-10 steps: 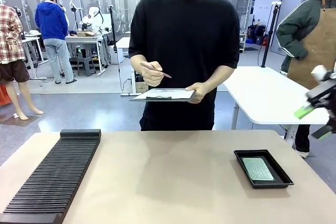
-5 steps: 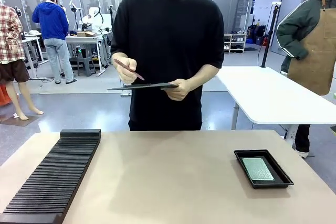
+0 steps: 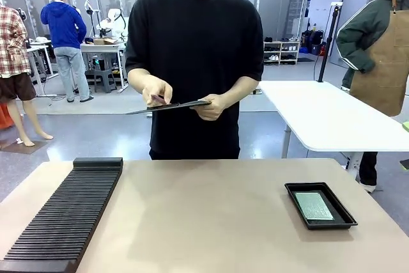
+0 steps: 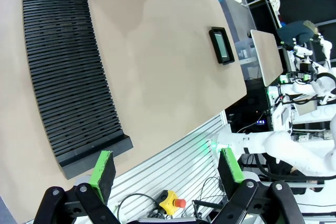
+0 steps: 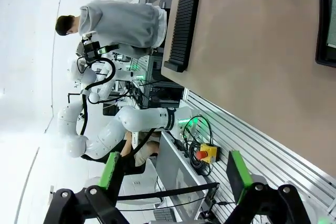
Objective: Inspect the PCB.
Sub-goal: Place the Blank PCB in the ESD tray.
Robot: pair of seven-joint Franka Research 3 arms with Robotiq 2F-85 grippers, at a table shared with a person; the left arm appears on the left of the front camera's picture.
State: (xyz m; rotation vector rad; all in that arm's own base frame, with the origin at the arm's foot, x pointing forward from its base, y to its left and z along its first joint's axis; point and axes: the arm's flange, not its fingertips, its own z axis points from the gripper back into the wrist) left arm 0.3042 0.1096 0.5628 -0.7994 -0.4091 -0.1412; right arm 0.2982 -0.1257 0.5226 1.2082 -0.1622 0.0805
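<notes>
Long black slotted rack [image 3: 64, 215] down the left side of the tan table [image 3: 204, 222]. Left gripper [image 4: 165, 169] hanging off the table's near edge, green pads spread wide, nothing between them. Across the middle, a person in a black shirt holding a clipboard [image 3: 169, 106] nearly flat, pen hand [image 3: 155, 91] on top. PCB [image 3: 314, 206] lying flat inside the black tray [image 3: 321, 205] on the right. Right gripper [image 5: 170, 171] also off the table, pads wide apart, empty.

Black tray [image 5: 326, 22] cut by frame edge, clipboard [image 3: 169, 106] face hidden edge-on
</notes>
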